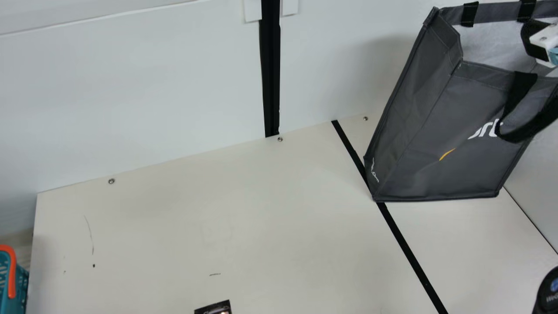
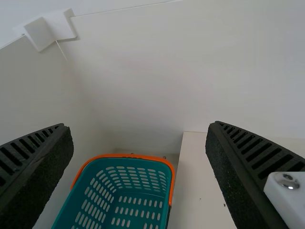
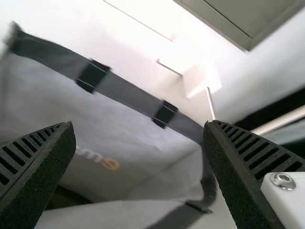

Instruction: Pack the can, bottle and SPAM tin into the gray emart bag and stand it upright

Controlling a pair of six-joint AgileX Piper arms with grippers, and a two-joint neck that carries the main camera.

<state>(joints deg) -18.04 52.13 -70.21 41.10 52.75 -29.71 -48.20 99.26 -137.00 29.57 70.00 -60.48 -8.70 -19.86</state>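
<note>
The right gripper [image 3: 139,125], fingers wide apart and empty, is at the open mouth of the upright gray emart bag [image 1: 436,144]. A dark rounded shape shows robotward, on the right arm's side; what it is and how its long axis runs are unclear. The bag's near handle [image 1: 518,135] could snag. The left gripper [image 2: 139,126], wide open and empty, faces a teal basket [image 2: 133,188].

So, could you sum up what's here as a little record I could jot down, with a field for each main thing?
Bag: gray, upright on the table, mouth open
Handles: black straps
Inside bag: something dark green low down; can't tell what
Right gripper: open, by the bag's mouth
Left gripper: open, nothing between its fingers
Basket: teal with orange rim, beside the table
</note>
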